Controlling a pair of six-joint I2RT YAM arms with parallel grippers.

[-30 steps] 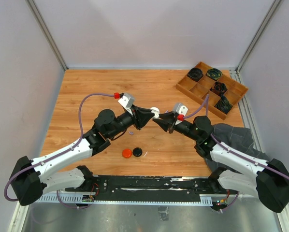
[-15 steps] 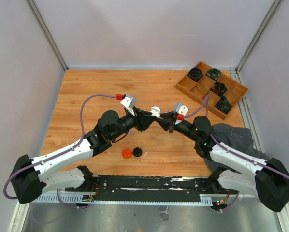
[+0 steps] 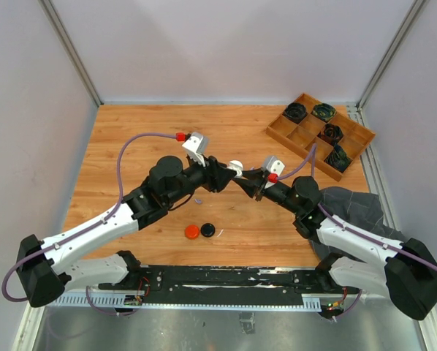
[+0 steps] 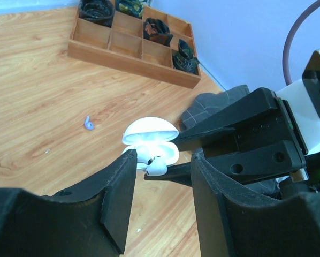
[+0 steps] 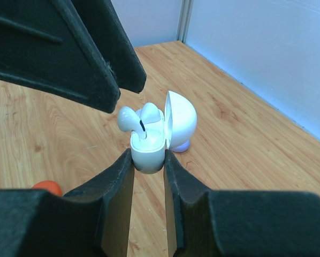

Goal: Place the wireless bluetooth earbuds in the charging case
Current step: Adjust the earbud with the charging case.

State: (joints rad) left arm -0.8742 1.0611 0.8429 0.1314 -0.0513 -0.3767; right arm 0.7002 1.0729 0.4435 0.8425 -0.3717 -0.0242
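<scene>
My right gripper (image 5: 148, 160) is shut on a white charging case (image 5: 147, 152) and holds it above the table with its lid open. Two white earbuds sit in the case. One (image 5: 149, 113) stands upright and the other (image 5: 129, 118) leans out to the left. My left gripper (image 4: 162, 156) is open and empty, with its fingers (image 5: 96, 53) just beside the case (image 4: 149, 140). In the top view both grippers meet at the case (image 3: 235, 167). A pale purple earbud (image 4: 89, 123) lies loose on the table (image 3: 198, 199).
A red-orange puck (image 3: 192, 232) and a black puck (image 3: 207, 229) lie near the front. A wooden tray (image 3: 280, 133) with black coiled bundles stands at the back right. A grey cloth (image 3: 350, 205) lies under the right arm. A pale purple rounded thing (image 5: 182, 146) lies below the lid.
My left gripper stayed beside the case and opened while its wrist turned a little. The right gripper has held the case almost still.
</scene>
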